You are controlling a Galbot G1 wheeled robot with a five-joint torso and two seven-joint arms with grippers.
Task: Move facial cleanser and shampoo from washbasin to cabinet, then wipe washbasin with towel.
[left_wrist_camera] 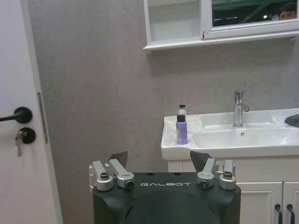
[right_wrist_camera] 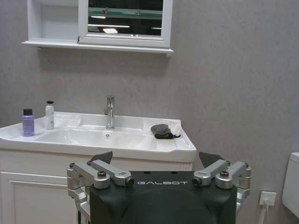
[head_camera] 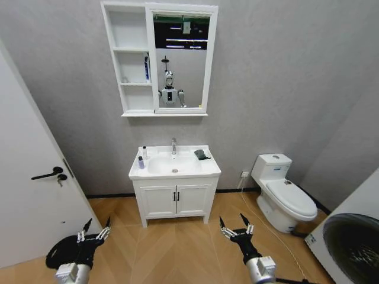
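Head view: the washbasin [head_camera: 174, 166] stands against the grey wall on a low white two-door cupboard [head_camera: 175, 200], with its chrome tap [head_camera: 173, 145] at the back of the rim. On the rim's left end stand two small bottles: a purple bottle [head_camera: 141, 162] with a dark cap at the front, and a white bottle [head_camera: 144, 152] just behind it. The dark towel [head_camera: 202, 154] lies bunched on the rim's right rear corner, well apart from the bottles. Above the basin hangs the cabinet [head_camera: 134, 59], its three open shelf compartments on the left and its mirror panel [head_camera: 181, 59] on the right; a dark blue item stands upright at the right side of the middle compartment. A white toilet [head_camera: 283, 192] sits to the right of the basin, and a white door [head_camera: 35, 195] with a black handle fills the left edge.

Both arms are held low over the wooden floor, well short of the basin. The left gripper [head_camera: 96, 228] has its fingers spread and holds nothing; the right gripper [head_camera: 233, 223] is likewise spread and empty. In the left wrist view, the purple bottle [left_wrist_camera: 181, 130] stands in front of the white one on the basin corner.
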